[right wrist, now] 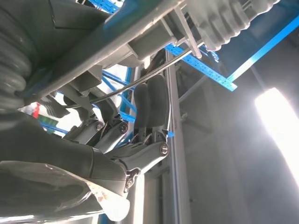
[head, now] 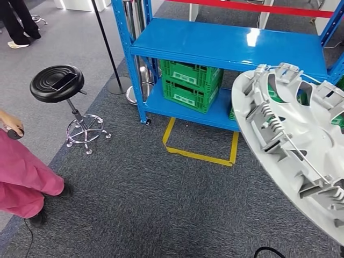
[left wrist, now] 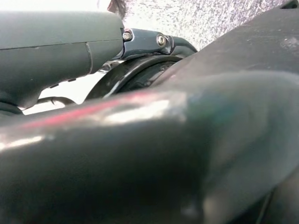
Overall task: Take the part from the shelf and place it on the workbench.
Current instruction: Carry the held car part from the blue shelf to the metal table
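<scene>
The part (head: 292,145) is a large pale grey wheel cover. I see its ribbed inner side with clips and a wire ring. It hangs tilted at the right of the head view, in front of the blue shelf (head: 227,43). In the right wrist view my right hand (right wrist: 141,135) grips the part (right wrist: 116,32) at its rim, with dark fingers (right wrist: 151,102) pressed against the edge and wire ring. My left hand (left wrist: 63,51) appears in the left wrist view as a grey cover and a dark finger piece against dark blurred shapes. How its fingers stand is unclear.
Stacked green crates (head: 191,83) sit on the shelf's lower level. Yellow tape (head: 199,153) marks the carpet before it. A black stool (head: 57,83) holding a phone stands at the left, near a person in pink (head: 24,180). A pole on a round base (head: 117,83) stands by the shelf's corner.
</scene>
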